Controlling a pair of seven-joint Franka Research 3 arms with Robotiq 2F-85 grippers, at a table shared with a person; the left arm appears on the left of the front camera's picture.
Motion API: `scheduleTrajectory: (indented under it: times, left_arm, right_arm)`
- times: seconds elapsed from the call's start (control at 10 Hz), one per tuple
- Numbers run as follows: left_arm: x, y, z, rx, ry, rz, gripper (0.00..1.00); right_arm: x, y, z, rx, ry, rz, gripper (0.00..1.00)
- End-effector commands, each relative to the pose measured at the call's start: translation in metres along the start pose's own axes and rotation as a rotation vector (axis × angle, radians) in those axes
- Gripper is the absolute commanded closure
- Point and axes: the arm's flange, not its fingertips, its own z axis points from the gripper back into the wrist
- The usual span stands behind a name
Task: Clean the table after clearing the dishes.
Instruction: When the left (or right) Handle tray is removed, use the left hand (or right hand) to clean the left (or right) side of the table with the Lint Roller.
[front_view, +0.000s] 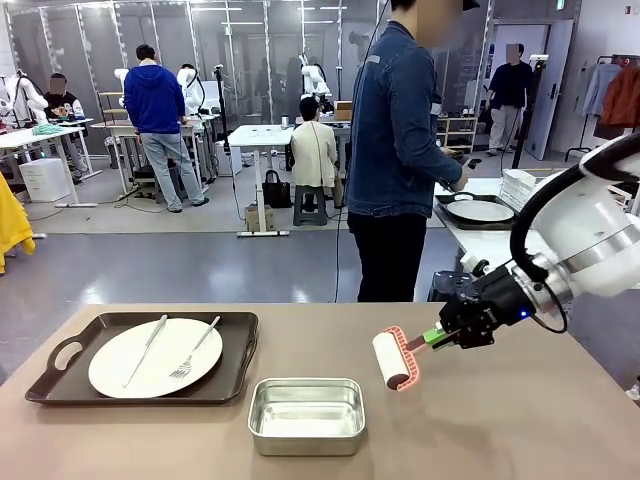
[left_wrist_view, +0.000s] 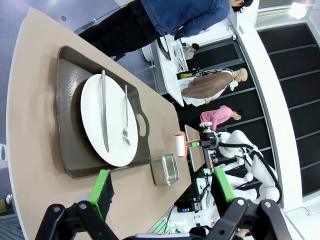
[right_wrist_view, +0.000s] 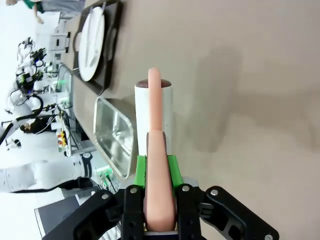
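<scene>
Pink handle (right_wrist_view: 159, 150): pinched in right gripper (front_view: 441, 337) so lint roller (front_view: 391, 360) can sweep the table (front_view: 520, 420);
left gripper (left_wrist_view: 162, 189): jaws wide, empty, idle

Read no text, label, brand, number or sign anywhere. Found plain, unmarked surfaces on the worktop (front_view: 520, 420), the tray (front_view: 241, 345), the plate (front_view: 110, 372), the steel pan (front_view: 305, 441) and the roller (front_view: 389, 360).
</scene>
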Motion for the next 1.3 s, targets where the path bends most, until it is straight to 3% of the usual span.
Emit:
scheduleTrajectory:
  times: [0.0, 0.7, 1.2]
  left_arm:
    - [-0.002, -0.001, 0.003, 0.0, 0.008, -0.013, 0.0]
    - [-0.002, -0.001, 0.003, 0.0, 0.008, -0.013, 0.0]
    - [-0.002, -0.001, 0.003, 0.0, 0.008, -0.013, 0.0]
  right_arm:
    - [0.005, 0.004, -0.018, -0.018, -0.028, -0.05, 0.8]
    - [-0.009, -0.054, -0.023, -0.095, -0.067, -0.202, 0.8]
    - [-0.023, -0.075, 0.048, -0.359, -0.116, -0.191, 0.8]
